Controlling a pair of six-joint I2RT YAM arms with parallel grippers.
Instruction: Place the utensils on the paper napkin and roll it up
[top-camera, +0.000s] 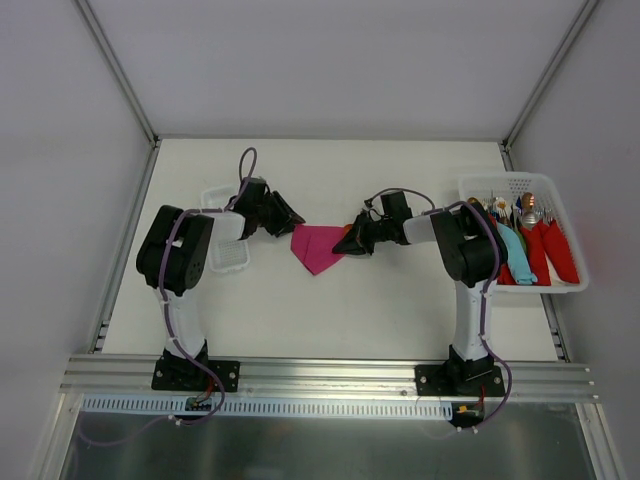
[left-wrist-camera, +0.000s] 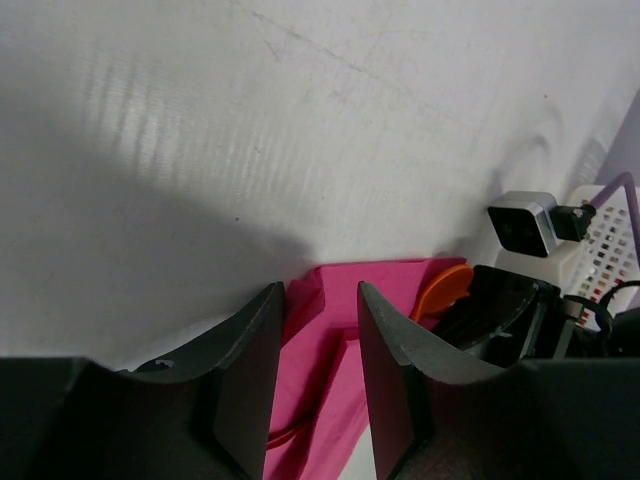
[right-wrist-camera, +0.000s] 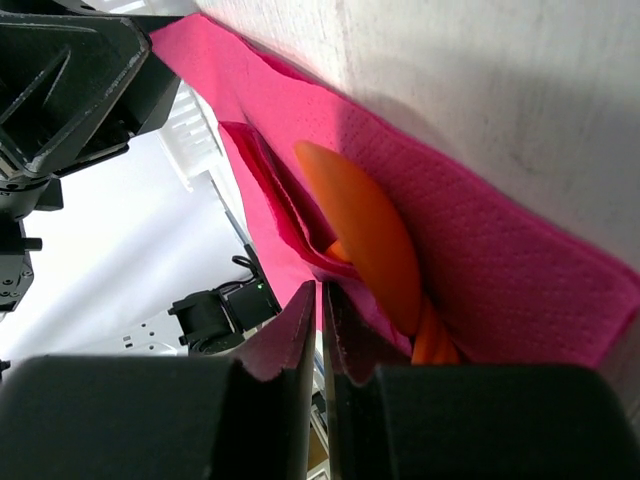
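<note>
Table: flat white tabletop (top-camera: 330, 310) with grey walls on the left, far and right sides.
Left arm: black and white jointed arm (top-camera: 178, 250), based at the near edge and bent toward the centre.
Right arm: matching black and white arm (top-camera: 470, 245), reaching left toward the centre.
Basket: white perforated plastic basket (top-camera: 520, 182) at the right edge, holding red napkin bundles (top-camera: 560, 255) and a teal napkin bundle (top-camera: 515, 255) wrapped round metal utensils.
Tray: small white plastic tray (top-camera: 230, 260) at the left, partly under the left arm.
Napkin: thin magenta-pink paper napkin (top-camera: 318, 248) at the table's centre between the two claws, lying folded, with one flap over another (right-wrist-camera: 480, 230).
Left gripper: black two-finger claw (left-wrist-camera: 320, 290) at the napkin's far-left corner, jaws partly apart with a clear gap and holding nothing; the pink paper (left-wrist-camera: 330, 370) shows through the gap.
Right gripper: black two-finger claw (right-wrist-camera: 320, 290) at the napkin's right edge, jaws closed to a thin slit; whether paper is pinched cannot be told.
Spoon: small orange plastic spoon with a round bowl (right-wrist-camera: 360, 220), lying on the napkin in its fold, beside the right gripper.
Strip: thin orange plastic strip (left-wrist-camera: 283, 434) on the napkin near the left fingers; too little shows to identify it.
</note>
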